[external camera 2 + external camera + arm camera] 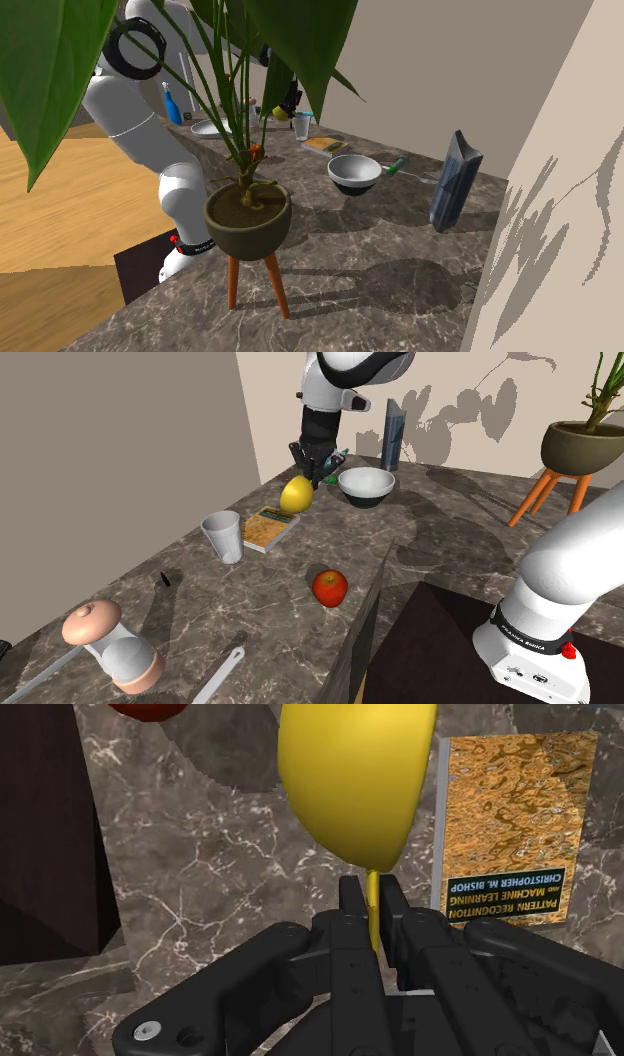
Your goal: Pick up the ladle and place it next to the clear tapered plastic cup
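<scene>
My gripper [371, 896] nearly closed | I'm pinching yellow ladle [350, 774] by its stem | bowl jutting past fingertips (book [515, 804] nearby)

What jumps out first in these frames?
The bright yellow ladle, its thin handle clamped between the black fingers, hangs over the marble counter beside an orange-covered book. In the second exterior view a big potted plant on orange legs stands in the foreground, partly hiding the arm. In the shoulder view a red apple sits alone near the counter's edge.
</scene>
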Action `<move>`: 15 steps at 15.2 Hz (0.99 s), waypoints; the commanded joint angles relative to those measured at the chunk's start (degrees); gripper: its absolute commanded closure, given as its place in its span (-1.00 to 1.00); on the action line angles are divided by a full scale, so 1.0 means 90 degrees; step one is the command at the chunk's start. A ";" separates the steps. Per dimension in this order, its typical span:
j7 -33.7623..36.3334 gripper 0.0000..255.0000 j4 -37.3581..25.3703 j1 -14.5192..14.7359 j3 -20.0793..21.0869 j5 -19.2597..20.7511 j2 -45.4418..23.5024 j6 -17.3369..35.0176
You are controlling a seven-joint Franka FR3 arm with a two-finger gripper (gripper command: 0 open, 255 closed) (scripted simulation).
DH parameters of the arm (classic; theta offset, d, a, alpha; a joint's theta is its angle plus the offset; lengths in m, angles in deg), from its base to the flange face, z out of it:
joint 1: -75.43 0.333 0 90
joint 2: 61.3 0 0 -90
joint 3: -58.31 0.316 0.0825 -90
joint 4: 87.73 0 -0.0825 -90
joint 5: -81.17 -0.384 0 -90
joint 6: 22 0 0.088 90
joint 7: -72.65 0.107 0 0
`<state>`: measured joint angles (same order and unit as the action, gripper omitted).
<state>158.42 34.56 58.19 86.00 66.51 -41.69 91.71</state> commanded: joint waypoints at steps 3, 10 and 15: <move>0.0742 1.00 -0.0713 0.0012 0.0544 0.0374 -0.0792 0.0131; 0.1398 1.00 -0.1064 0.0092 0.0967 0.0858 -0.1543 0.0490; 0.1412 1.00 -0.0713 0.0104 0.1000 0.0896 -0.1631 0.0916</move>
<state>170.98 27.88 59.14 94.91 74.26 -55.89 99.25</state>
